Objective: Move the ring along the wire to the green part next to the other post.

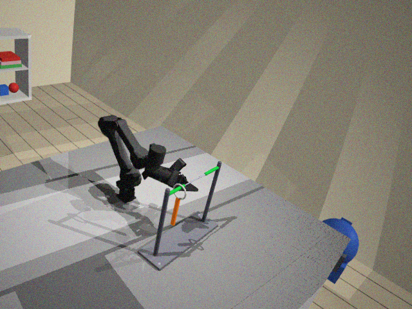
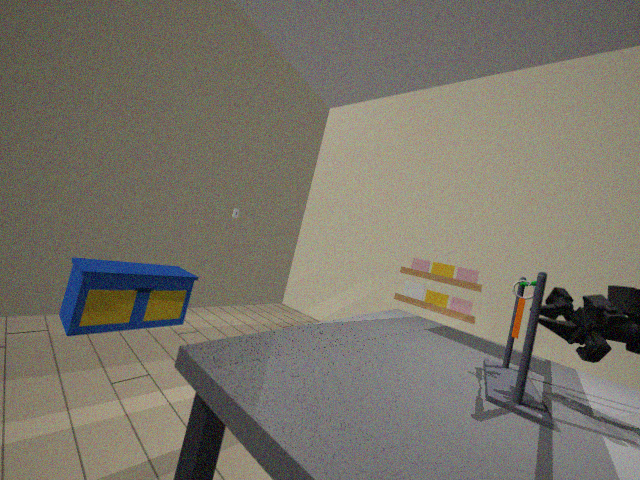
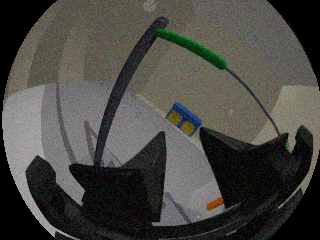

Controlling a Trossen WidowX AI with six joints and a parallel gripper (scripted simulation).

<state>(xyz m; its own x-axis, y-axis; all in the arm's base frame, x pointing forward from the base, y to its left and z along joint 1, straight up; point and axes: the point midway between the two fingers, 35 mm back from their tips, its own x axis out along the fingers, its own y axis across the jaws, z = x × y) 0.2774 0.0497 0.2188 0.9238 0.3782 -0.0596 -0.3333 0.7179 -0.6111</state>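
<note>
The ring (image 1: 181, 185) (image 2: 521, 287) hangs on the green part (image 1: 173, 191) of the wire next to the near post (image 1: 161, 223). Its orange handle (image 1: 175, 211) (image 2: 519, 317) points straight down, and a bit of it shows low in the wrist view (image 3: 215, 204). The thin grey wire (image 1: 197, 179) (image 3: 256, 100) runs to the other green part (image 1: 212, 170) at the far post (image 1: 210, 194). My gripper (image 1: 192, 188) (image 2: 549, 311) (image 3: 183, 134) is partly open and empty, level with the ring and just behind the wire. The wrist view shows a post (image 3: 123, 87) and a green part (image 3: 194, 47).
The posts stand on a grey base plate (image 1: 181, 241) (image 2: 498, 384) on the grey table (image 1: 266, 239). A blue cabinet (image 1: 344, 247) (image 2: 126, 302) (image 3: 183, 119) stands on the floor beyond the table edge. A white shelf (image 1: 20, 66) stands far back.
</note>
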